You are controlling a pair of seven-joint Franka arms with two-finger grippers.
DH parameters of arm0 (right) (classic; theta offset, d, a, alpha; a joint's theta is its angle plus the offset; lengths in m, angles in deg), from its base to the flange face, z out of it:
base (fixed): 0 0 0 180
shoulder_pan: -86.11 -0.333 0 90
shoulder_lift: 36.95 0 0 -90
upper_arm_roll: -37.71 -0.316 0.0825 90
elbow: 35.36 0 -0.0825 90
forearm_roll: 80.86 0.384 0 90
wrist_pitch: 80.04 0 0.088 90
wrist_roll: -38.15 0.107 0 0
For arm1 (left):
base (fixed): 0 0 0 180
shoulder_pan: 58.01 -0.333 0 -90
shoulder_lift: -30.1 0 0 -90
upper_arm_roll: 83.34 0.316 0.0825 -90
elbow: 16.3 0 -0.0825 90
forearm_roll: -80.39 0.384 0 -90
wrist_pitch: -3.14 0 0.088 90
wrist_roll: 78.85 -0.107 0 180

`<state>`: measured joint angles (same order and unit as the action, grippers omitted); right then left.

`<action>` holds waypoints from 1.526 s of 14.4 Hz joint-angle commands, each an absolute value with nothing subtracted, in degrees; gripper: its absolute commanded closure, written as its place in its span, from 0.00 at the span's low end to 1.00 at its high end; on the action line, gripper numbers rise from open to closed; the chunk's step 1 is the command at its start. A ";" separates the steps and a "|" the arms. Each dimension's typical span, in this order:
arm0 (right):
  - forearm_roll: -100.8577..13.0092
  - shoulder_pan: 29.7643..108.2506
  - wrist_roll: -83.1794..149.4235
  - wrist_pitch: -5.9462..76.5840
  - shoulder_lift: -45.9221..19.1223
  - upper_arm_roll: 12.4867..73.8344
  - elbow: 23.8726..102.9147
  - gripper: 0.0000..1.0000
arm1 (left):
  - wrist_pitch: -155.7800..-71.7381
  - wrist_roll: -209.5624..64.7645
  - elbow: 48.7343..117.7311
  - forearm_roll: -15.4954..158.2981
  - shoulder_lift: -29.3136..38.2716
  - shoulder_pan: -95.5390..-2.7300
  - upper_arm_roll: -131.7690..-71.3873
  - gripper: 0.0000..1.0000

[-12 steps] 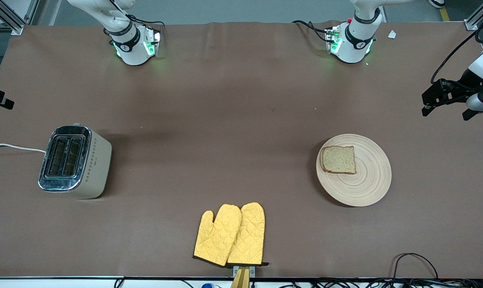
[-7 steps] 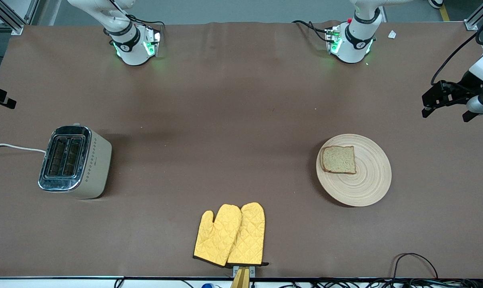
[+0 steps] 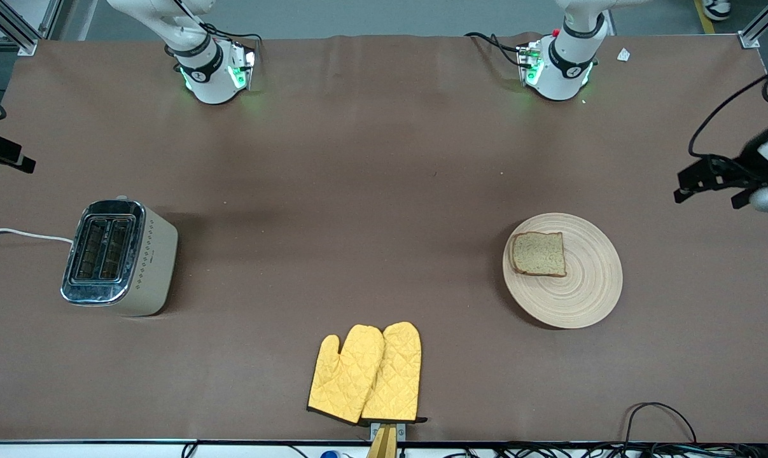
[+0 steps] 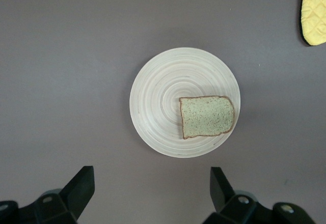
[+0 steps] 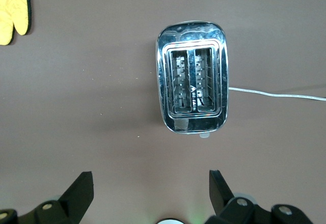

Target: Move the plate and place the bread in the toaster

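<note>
The wooden plate (image 3: 581, 292) lies toward the left arm's end of the table with the bread (image 3: 537, 254) flat on it. Both show in the left wrist view, plate (image 4: 158, 102) and bread (image 4: 207, 117). My left gripper (image 3: 708, 199) hangs open and empty over the table edge at the left arm's end, clear of the plate; its fingers (image 4: 81, 186) are spread wide. The toaster (image 3: 119, 257) stands toward the right arm's end, both slots empty (image 5: 192, 84). My right gripper (image 5: 151, 191) is open and empty, high over the table beside the toaster, mostly cut off in the front view (image 3: 5, 156).
Two yellow oven mitts (image 3: 366, 373) lie near the table's front edge at the middle. The toaster's white cord (image 3: 21, 234) runs off the right arm's end. Cables (image 3: 660, 420) lie at the front edge near the left arm's end.
My left gripper has shifted lower in the front view, closer to the plate's level. My right gripper has edged slightly inward. Plate, bread and toaster have not moved.
</note>
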<state>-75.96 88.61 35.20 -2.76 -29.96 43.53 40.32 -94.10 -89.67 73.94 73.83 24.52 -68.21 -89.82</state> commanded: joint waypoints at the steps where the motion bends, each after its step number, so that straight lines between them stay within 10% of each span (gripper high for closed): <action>1: -76.55 88.30 34.81 -2.00 -30.45 43.34 43.46 0.00 | -93.28 -102.97 71.59 63.82 13.53 -78.89 -89.84 0.00; 7: -75.33 88.22 34.82 2.92 -28.53 43.25 47.43 0.00 | -93.36 -122.25 63.33 48.86 -13.47 -84.73 -90.02 0.00; 16: -64.07 78.47 43.94 24.55 -25.71 43.34 60.97 0.00 | -95.30 -128.68 63.33 42.60 -22.19 -83.32 -91.78 0.06; 19: -64.07 76.35 45.27 26.66 -24.30 43.34 60.96 0.00 | -95.30 -130.88 63.41 42.43 -22.63 -83.41 -91.78 0.66; 22: -63.81 74.95 45.36 27.54 -23.16 43.34 61.14 0.00 | -95.30 -130.97 63.41 42.51 -22.46 -83.32 -91.78 1.00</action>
